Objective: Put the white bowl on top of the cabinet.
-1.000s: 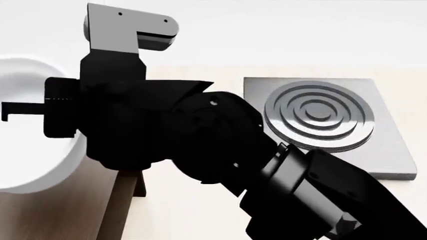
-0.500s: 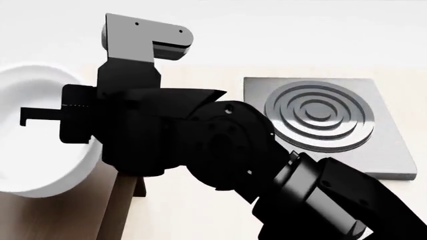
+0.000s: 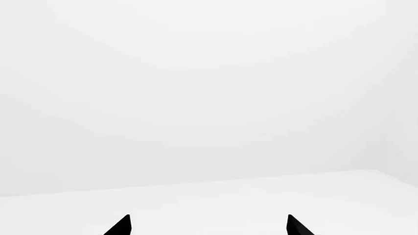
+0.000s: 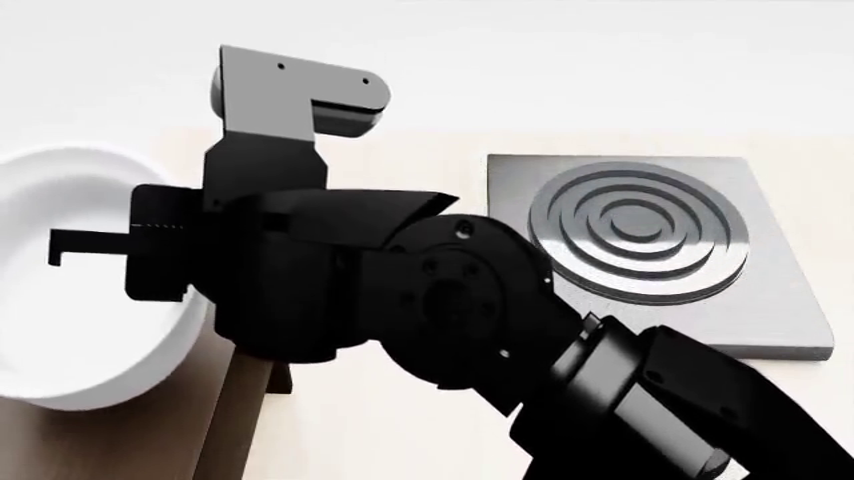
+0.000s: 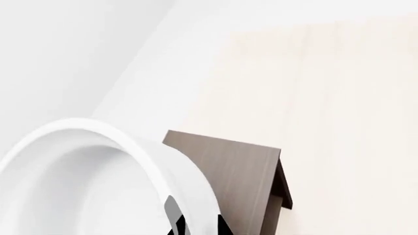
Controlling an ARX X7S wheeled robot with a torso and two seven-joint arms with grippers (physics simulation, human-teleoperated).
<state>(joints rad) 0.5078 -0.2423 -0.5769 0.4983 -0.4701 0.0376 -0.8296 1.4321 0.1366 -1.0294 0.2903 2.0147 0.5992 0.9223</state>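
The white bowl (image 4: 74, 280) hangs in the air over the cabinet (image 4: 234, 420), gripped at its rim by the right hand (image 5: 196, 223). In the right wrist view the hand's fingers close on the thick wall of the bowl, one dark finger (image 5: 225, 227) on the outer side and one inside, so the rim sits between them. The bowl's mouth is tipped sideways rather than level (its glossy inside faces the head camera). Below and beside the bowl, the cabinet shows its flat brown wood-grain top (image 5: 238, 176) and a darker side; the bowl covers part of that top in the wrist view, and whether it touches the wood cannot be told. The cabinet stands on the pale bench (image 4: 400, 420). Farther along the bench from the cabinet lies a grey square stove plate (image 4: 654, 240) with raised rings, well apart from the bowl. The bulky black right arm (image 4: 441, 310) crosses in front of the cabinet. The left hand (image 3: 207, 227) faces only plain white surroundings, its two black fingertips (image 3: 121, 226) spread apart and holding nothing.
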